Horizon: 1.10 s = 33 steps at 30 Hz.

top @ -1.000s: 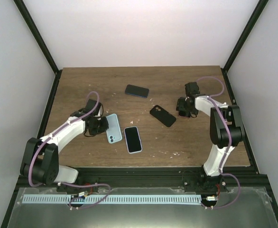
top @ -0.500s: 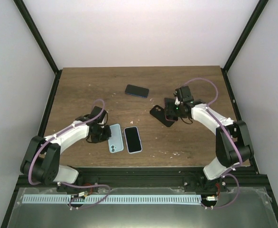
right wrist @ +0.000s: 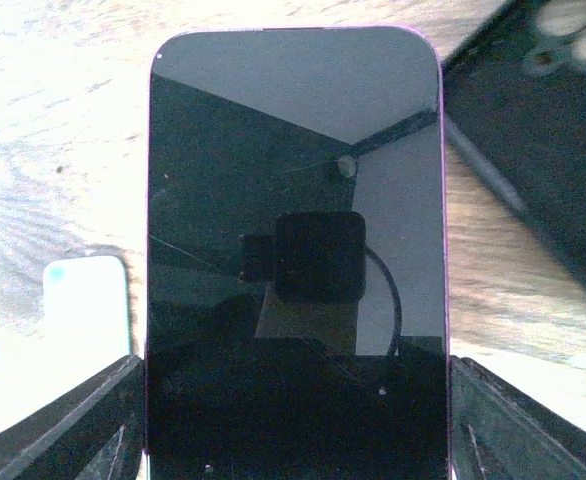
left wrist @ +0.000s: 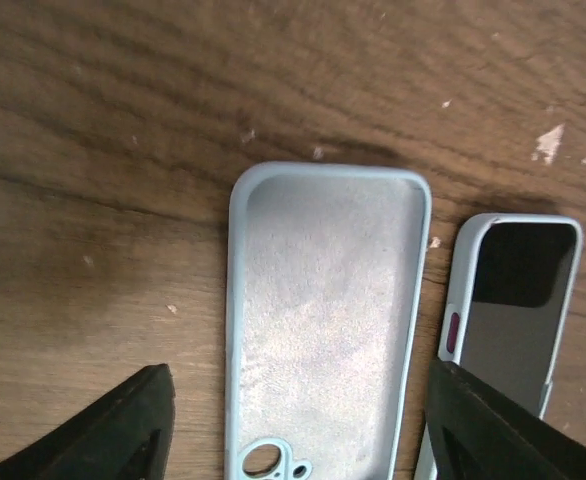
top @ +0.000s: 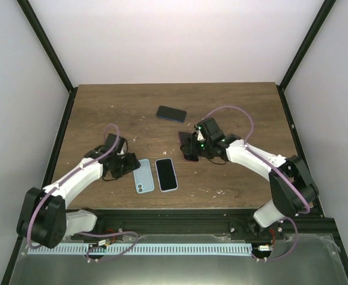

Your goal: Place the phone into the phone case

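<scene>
**Phone in hand, case lying open**

Grasps the phone across its long edges with the right end effector, dark screen facing the wrist camera, apparently lifted off the table beside a black case. Holds the left end effector released, fingers spread either side of the empty light-blue phone case without touching it. Finds that case flat, inner face up, camera cut-out toward the arm, just beside a second phone already in a pale case.

Expect a stiff, smooth slab: slick glass, prone to cracking, best taken by the side rails, never the faces. Judge the case light and springy at the lip. Seat one end first, then press down. Pin the case, or risk it skating on the wood.
</scene>
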Tool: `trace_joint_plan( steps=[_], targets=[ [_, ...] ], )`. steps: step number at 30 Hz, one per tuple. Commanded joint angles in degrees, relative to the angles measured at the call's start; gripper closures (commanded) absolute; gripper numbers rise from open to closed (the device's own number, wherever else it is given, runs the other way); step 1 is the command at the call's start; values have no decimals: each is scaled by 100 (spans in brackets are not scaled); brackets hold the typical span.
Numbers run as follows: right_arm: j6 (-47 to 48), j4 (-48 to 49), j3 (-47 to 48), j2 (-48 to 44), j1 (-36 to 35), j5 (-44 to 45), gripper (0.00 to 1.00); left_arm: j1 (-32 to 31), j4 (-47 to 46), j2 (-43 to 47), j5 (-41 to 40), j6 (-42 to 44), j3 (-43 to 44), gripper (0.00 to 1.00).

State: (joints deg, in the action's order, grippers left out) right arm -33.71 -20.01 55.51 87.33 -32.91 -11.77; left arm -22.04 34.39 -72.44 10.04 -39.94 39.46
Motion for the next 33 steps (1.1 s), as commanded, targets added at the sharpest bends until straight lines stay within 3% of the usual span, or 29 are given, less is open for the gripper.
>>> trace_joint_plan(
  steps=[1,6,13,21,33],
  targets=[
    [-494,495,228,-45,-402,-173,50,571,-276,426,357,-184,-177,17],
    [-741,596,435,185,-839,-217,51,970,-129,1006,142,-136,-234,0],
    [-1160,813,762,574,-1441,-210,53,1105,461,1717,-866,-141,-46,0],
    [-1562,1393,984,1012,-1933,-343,53,1106,902,2230,-1491,-109,317,1],
    [-2018,1734,1482,1929,-2496,-423,54,1107,990,3841,-1680,-6,662,1]
  ],
)
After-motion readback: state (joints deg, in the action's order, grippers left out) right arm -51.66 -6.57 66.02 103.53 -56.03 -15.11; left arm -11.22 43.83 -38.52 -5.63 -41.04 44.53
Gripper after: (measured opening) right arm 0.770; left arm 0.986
